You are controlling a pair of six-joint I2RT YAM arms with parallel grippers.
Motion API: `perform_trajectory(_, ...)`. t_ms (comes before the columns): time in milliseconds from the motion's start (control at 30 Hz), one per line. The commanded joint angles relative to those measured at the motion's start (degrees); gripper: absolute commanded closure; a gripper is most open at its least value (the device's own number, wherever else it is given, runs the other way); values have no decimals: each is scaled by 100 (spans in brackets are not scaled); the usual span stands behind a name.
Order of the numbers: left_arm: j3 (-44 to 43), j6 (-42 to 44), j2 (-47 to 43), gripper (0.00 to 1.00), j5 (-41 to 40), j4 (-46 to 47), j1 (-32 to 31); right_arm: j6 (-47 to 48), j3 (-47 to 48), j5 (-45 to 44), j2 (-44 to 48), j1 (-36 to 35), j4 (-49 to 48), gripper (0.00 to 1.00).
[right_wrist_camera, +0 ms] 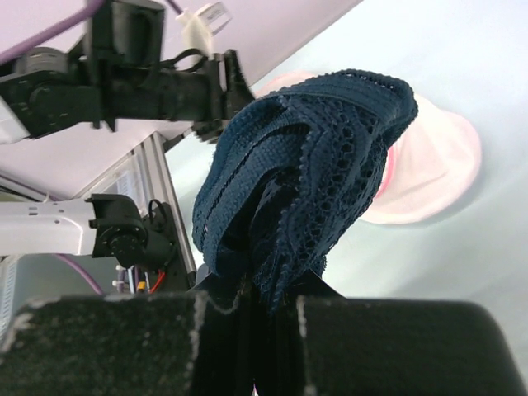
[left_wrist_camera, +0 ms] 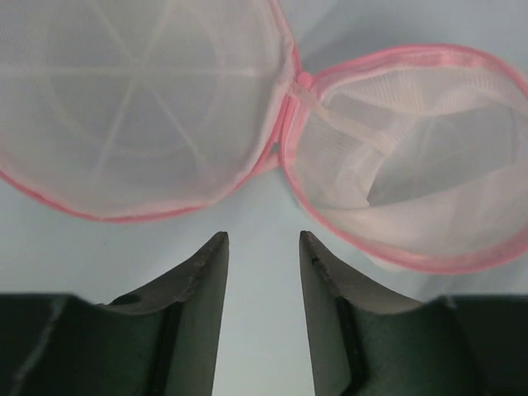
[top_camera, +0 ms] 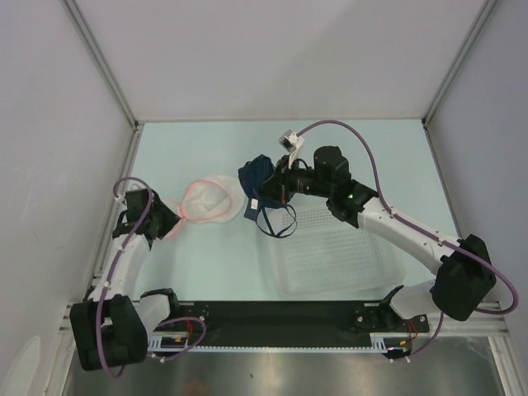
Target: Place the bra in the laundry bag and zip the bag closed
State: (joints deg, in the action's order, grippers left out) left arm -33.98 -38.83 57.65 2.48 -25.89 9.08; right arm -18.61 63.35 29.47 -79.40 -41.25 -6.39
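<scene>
Dangling from the pinching right tool (right_wrist_camera: 268, 301), the bra (top_camera: 258, 175) hangs just beside the open bag (top_camera: 206, 202). Its loose straps (top_camera: 276, 224) could trail outside and jam the closing. The left tool (left_wrist_camera: 262, 247), part-spread and empty, grips nothing, so the bag may slide across the tabletop (top_camera: 206, 268).

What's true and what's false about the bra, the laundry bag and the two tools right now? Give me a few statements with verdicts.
1. The right tool is shut on the bra. True.
2. The bra is inside the laundry bag. False: it hangs from the right tool, outside the bag.
3. The laundry bag is zipped closed. False: it lies open, both halves spread.
4. The left tool holds nothing. True.
</scene>
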Motion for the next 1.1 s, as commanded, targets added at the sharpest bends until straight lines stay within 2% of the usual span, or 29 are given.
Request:
perform_trajectory(0, -337, 436, 683, 57, -512, 1024, 41, -125, 99, 392, -50, -49, -732, 100)
perform_trajectory(100, -504, 630, 1186, 57, -92, 1384, 32, -134, 72, 488, -67, -84, -767, 100)
perform_trajectory(167, -714, 736, 1731, 50, 41, 1455, 32, -143, 63, 533, -59, -128, -811, 100)
perform_trajectory(267, -899, 815, 2258, 45, 208, 1604, 32, -143, 81, 577, -59, -198, -785, 100)
perform_trajectory(600, -1058, 719, 3006, 49, 525, 1964, 32, -222, 229, 524, -409, -444, -1004, 100)
perform_trajectory(700, -1067, 684, 3208, 55, 630, 2052, 23, -213, 423, 515, -656, -524, -1004, 100)
perform_trajectory(767, -1120, 727, 3279, 64, 675, 2053, 6, -274, 590, 550, -858, -541, -1100, 100)
perform_trajectory(800, -1137, 728, 3314, 70, 605, 1975, -11, -292, 651, 551, -928, -559, -1118, 100)
perform_trajectory(833, -1155, 728, 3332, 90, 535, 1913, -12, -301, 800, 551, -1085, -594, -1110, 100)
perform_trajectory(867, -1164, 702, 3315, 96, 456, 1860, -29, -301, 854, 498, -1156, -594, -1092, 100)
perform_trajectory(1000, -1085, 701, 2955, 100, 61, 1615, -257, -109, 1196, -80, -1543, -796, -952, 100)
perform_trajectory(1067, -1058, 728, 2691, 100, -28, 1474, -389, 41, 1415, -850, -1736, -1024, -776, 100)
